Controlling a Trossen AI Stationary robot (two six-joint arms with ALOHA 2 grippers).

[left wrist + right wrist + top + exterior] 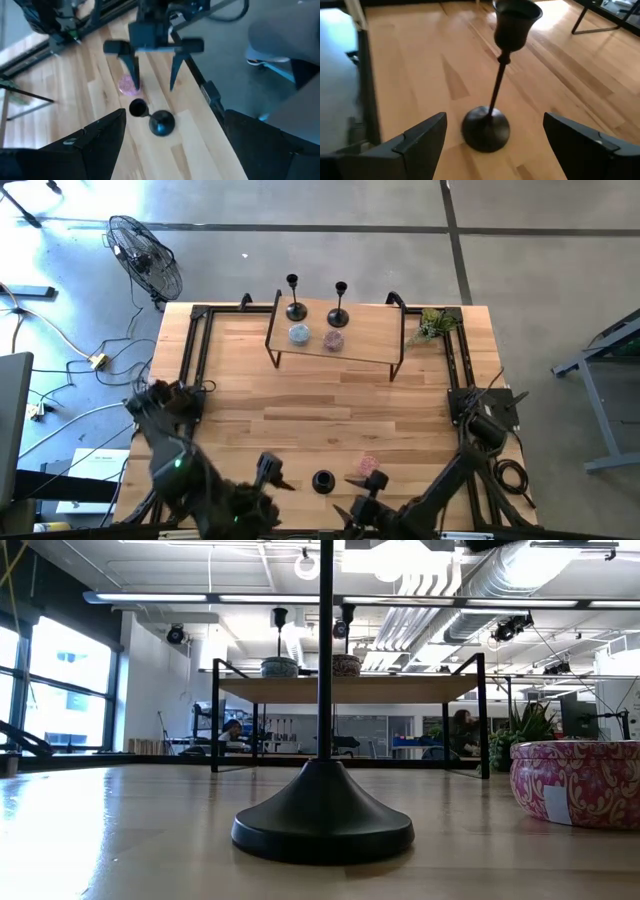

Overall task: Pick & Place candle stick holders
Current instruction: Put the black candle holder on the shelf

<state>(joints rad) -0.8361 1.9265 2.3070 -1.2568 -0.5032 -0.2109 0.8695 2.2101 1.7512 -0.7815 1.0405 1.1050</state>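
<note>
One black candle stick holder (322, 480) stands upright on its round base (323, 818) near the table's front edge. Two more candle stick holders (294, 300) (340, 304) stand on the wooden shelf (365, 330) at the far side. My right gripper (495, 145) is open just to the right of the near holder (492, 100), pointing at it, its fingers apart from it. My left gripper (172, 145) is open to the left of that holder (152, 117), also clear of it. The left wrist view shows the right gripper (152, 75) beyond the holder.
A pink patterned tin (368, 467) sits on the table just right of the near holder, close to the right gripper. Two small bowls (299, 334) (334, 338) rest on the shelf. A green plant (435, 325) is at the far right corner. Black frame rails (195, 340) run along the table's sides.
</note>
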